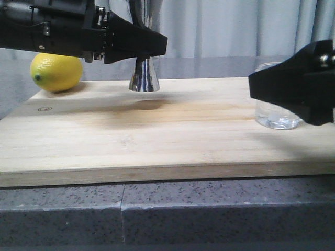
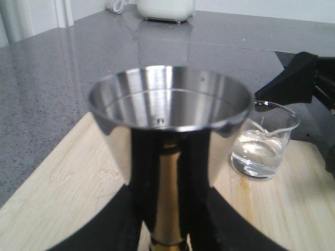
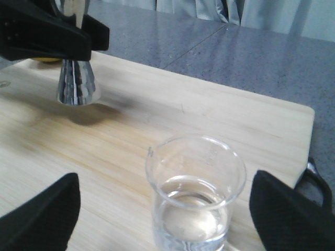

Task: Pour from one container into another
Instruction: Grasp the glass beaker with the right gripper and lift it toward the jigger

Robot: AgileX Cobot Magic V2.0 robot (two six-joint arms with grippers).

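Steel hourglass jigger beside clear glass beaker

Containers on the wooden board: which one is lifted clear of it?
The shiny steel hourglass jigger, held in the left pincer above its shadow. The small clear glass beaker stands on the board.

Soft, even daylight, fairly bright. Diffuse shadow on board under raised jigger. Glare streaks on jigger bowl, glints in beaker. Near pincer fingers blurred, dark, detail lost.
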